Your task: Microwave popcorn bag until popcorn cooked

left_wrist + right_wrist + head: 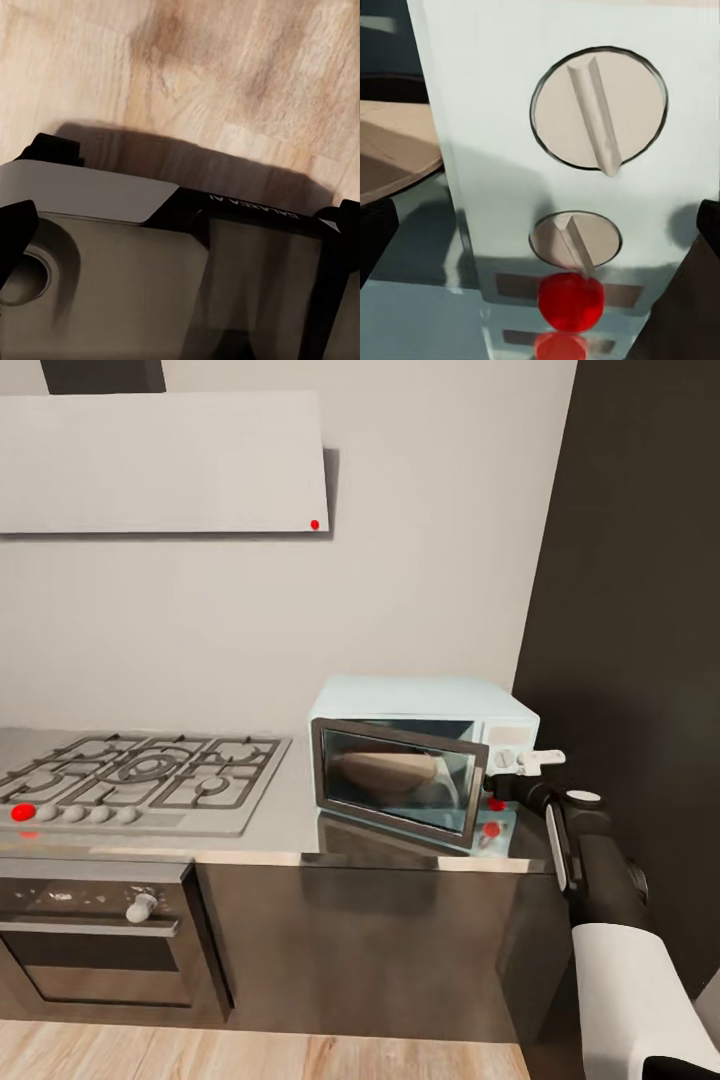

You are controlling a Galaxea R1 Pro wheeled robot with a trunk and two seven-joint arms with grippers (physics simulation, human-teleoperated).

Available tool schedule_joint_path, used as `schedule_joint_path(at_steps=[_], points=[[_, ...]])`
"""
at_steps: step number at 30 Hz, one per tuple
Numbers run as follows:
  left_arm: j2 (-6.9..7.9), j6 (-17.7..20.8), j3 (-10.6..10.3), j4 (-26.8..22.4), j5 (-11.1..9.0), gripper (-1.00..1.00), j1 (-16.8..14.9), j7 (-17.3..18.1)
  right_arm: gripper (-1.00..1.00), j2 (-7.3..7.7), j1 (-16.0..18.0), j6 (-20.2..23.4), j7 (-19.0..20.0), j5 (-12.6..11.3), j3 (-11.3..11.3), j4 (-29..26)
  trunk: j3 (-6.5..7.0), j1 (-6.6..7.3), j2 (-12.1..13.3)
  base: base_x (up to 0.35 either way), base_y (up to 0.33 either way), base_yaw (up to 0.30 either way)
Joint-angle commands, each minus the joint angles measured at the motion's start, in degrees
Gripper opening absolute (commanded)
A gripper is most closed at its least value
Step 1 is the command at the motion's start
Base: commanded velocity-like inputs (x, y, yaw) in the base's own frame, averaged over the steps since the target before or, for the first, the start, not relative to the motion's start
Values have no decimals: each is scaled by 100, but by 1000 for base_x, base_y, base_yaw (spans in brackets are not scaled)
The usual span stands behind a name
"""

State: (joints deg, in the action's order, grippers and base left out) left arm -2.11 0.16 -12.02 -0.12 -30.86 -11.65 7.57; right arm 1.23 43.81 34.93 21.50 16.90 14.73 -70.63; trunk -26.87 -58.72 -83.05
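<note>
Pale grey kitchen wall behind, white slanted hood (160, 460) with a red dot top left, dark panel (640, 610) at the right, light wood floor (250, 1055) along the bottom of the head view. Grey glossy countertop (290, 830) over dark cabinets, gas hob (140, 775) set into it at the left, built-in oven (95, 940) below the hob. Mint-blue microwave (420, 705) at the counter's right end, door (400, 780) swung partly open, a tan shape behind the glass, likely the popcorn bag (385, 768). Right gripper (520, 775) just at the microwave's control panel, near the knobs; jaw opening not clear. Left wrist view: wood floor (225, 67) above, grey and black robot body (112, 262) below, dark finger edges at the sides, nothing between them, opening hard to judge. Right wrist view: close on the white control panel (495, 112), larger knob (596, 109), smaller knob (574, 240), red dot (570, 300) beneath, all mirrored faintly in the counter; tan bag edge (397, 150) in the cavity beside the panel; jaw state unclear.
</note>
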Motion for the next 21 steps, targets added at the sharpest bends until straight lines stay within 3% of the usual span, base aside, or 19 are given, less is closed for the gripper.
schedule_joint_path(at_steps=[1,10,12,16,21], points=[[0,2,-47,3,-60,100,-4,16,100,-1,5,17,69,62,6,26,-6,-1,-3,51,0,0],[-1,2,-47,3,-60,100,-4,16,100,-6,5,-1,113,23,4,128,-6,-1,-3,7,0,0],[0,2,-47,3,-60,100,-4,16,100,-8,5,-167,140,17,-1,269,-6,-1,-3,0,0,0],[-2,2,-47,3,-60,100,-4,16,100,-9,5,-791,477,18,-20,681,-6,-1,-3,0,0,0],[0,2,-47,3,-60,100,-4,16,100,15,5,-899,951,28,-15,726,-6,-1,-3,0,0,0]])
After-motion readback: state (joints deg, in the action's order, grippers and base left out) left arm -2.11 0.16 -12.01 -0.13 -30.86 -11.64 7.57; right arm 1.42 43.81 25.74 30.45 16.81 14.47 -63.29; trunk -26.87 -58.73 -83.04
